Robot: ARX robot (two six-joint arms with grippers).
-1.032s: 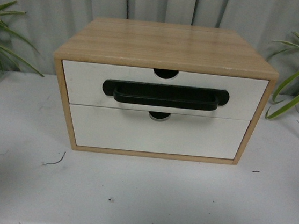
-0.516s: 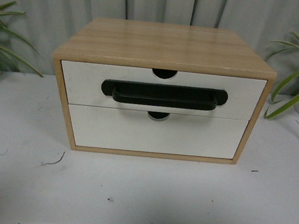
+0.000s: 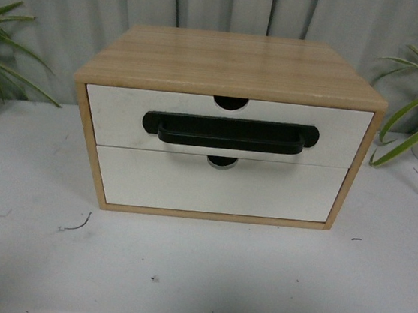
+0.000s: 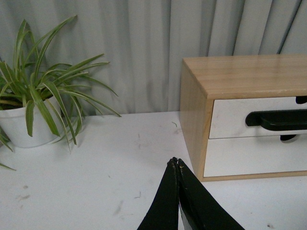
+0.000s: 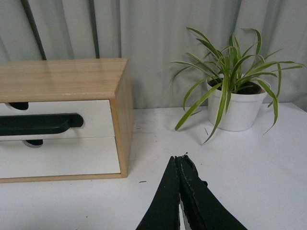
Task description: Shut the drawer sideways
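Drawer (image 3: 227, 126) sits top slot of cabinet (image 3: 234, 65), looks flush, basically closed. Likely light, stiff wood, slides easily; push flat on the white front or the handle (image 3: 230, 133). Left gripper (image 4: 175, 163) and right gripper (image 5: 180, 158) both pressed together, empty, near the cabinet's sides.

Soft even indoor light, faint shadows under cabinet (image 3: 234, 69), slightly grainy, mostly sharp focus

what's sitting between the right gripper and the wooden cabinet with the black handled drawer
Nothing: the right wrist view shows only bare white tabletop between the shut black right gripper and the light wooden cabinet holding the white-fronted drawer with the black bar handle.
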